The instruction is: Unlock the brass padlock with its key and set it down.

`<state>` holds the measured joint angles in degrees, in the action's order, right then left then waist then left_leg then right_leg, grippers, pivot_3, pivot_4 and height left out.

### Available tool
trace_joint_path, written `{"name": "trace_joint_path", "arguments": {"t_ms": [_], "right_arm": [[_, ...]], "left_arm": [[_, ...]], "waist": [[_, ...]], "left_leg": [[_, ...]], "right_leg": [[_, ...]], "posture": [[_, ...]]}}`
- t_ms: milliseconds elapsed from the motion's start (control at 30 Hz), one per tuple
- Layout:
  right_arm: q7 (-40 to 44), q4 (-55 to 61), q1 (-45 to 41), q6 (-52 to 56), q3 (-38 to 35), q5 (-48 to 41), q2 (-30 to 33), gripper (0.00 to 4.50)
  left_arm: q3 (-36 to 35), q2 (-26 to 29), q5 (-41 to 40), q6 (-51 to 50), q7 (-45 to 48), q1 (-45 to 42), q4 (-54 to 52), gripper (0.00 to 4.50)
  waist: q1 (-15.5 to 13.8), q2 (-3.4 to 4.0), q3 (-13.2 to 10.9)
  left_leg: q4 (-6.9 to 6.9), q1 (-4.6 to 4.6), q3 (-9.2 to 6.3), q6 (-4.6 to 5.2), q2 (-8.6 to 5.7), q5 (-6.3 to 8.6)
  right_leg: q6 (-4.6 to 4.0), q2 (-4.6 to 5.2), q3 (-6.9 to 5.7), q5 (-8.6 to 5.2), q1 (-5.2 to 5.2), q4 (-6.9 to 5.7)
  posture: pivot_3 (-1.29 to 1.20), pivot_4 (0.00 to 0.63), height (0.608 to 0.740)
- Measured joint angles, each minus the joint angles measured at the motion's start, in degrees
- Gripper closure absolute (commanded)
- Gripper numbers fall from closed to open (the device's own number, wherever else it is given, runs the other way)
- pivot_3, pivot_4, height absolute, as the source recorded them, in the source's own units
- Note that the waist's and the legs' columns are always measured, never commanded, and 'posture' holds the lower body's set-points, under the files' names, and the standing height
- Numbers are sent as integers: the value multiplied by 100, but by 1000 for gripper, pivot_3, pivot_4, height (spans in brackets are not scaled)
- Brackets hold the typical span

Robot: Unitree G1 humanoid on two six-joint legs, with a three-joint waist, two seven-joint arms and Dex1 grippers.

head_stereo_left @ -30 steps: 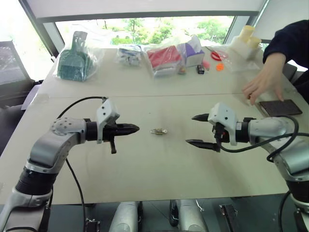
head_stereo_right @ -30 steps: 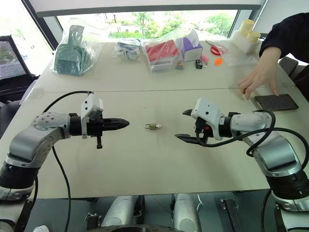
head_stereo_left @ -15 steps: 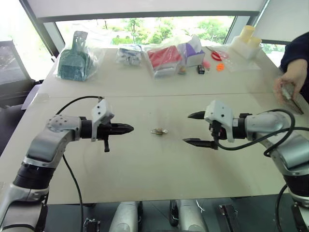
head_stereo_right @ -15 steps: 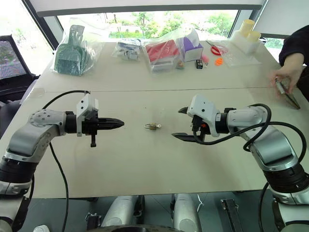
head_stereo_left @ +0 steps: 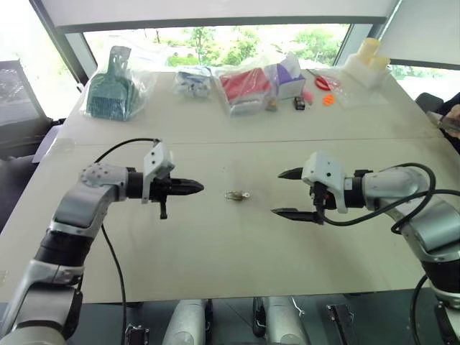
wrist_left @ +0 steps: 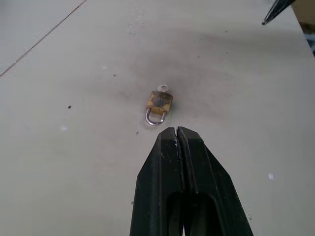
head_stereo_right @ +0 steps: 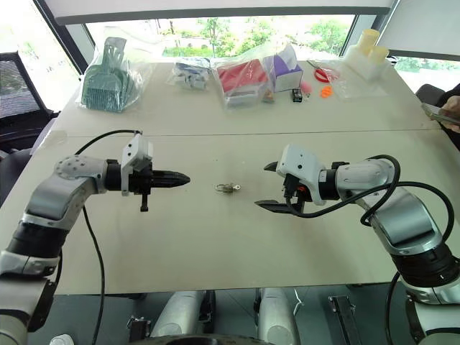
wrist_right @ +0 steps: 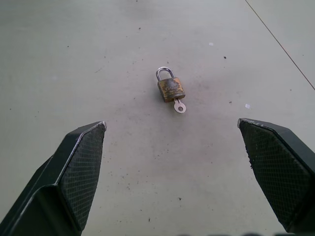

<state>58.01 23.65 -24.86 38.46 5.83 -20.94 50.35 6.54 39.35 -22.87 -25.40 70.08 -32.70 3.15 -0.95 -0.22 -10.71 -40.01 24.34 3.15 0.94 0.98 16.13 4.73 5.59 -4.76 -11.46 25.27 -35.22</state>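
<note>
Lying at frame centre on the counter (head_stereo_left: pixel 215 237), the brass padlock (head_stereo_left: pixel 235 195) with its key (wrist_right: pixel 180 106) sits between the closed left end effector (head_stereo_left: pixel 197 188) and wide-spread right end effector (head_stereo_left: pixel 287 192), seemingly awaiting pickup.

Padlock (head_stereo_left: pixel 236 195) too small from my head views to tell whether the shackle was latched; the key (wrist_right: pixel 179 106) was sunk in the body, only its silvery bow out. In the left wrist view the lock's face was dark and smeared, no marking readable. Right hand (wrist_right: pixel 172 135): both fingers ran off the frame's lower edge. A person's hand (head_stereo_right: pixel 451 109) holding a dark flat object was cut by the right edge. Contents of some of the plastic bags (head_stereo_left: pixel 248 88) at the far side of the surface (head_stereo_left: pixel 215 244) too crumpled and glared to identify.
</note>
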Motion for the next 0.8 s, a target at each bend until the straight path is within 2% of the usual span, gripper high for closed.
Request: {"name": "trace_joint_path", "arguments": {"t_ms": [100,267,500,633,800], "right_arm": [[-48,17,11,-3,5,28,7,0],[-158,53,32,1,1,50,7,0],[-385,215,172,16,-8,49,-7,0],[-532,327,264,69,-34,49,-6,0],[-664,415,274,102,-41,47,-7,0]], "left_arm": [[257,-444,111,64,99,-548,379,2199],[832,-1025,657,703,278,-942,1379,46],[1306,-1706,1523,1963,308,-1491,3020,46],[1314,-1874,1859,2542,254,-1640,3889,46],[1281,-1988,2014,3019,313,-1834,4414,46]], "waist": [[-16,-1,1],[23,-2,1],[10,-4,0],[12,-4,0],[8,-6,1]], "left_leg": [[-4,0,2,0,-4,0],[-3,-3,4,1,-4,0],[-5,1,1,2,-4,0],[-4,1,0,2,-3,1],[-6,0,-2,2,-2,1]], "right_leg": [[1,1,0,1,-6,2],[5,-3,0,3,-3,-4],[4,-1,-1,3,-1,-2],[5,0,-2,3,0,-3],[4,0,-1,3,-2,-4]], "posture": [[0,150,740],[0,150,740],[0,150,740],[0,150,740],[0,150,740]]}}
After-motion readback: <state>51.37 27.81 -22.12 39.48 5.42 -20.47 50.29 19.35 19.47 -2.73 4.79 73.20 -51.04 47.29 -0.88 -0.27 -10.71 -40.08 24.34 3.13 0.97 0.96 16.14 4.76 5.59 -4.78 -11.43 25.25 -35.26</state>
